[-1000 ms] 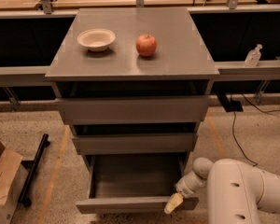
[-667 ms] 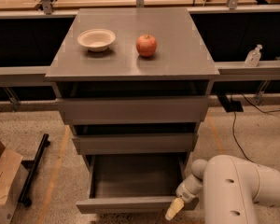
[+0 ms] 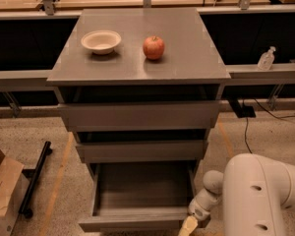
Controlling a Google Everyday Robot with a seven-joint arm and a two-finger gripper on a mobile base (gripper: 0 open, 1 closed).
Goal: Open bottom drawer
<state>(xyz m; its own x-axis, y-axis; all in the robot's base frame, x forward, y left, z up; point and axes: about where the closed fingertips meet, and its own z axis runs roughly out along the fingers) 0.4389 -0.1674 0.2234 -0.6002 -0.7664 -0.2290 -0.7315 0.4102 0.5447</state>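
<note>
Claw (image 3: pixel 189 226) beside bottom drawer (image 3: pixel 137 193) front corner, cut off below.

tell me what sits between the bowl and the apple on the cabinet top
Nothing: in the camera view the cabinet top between bowl and apple is bare. The gripper is low, by the right front corner of the open bottom drawer.

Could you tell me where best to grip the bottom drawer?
On the bottom drawer, probably grip the front panel's top edge from above: it has no handle, and being open bares that edge. The gripper is by its right front corner.
</note>
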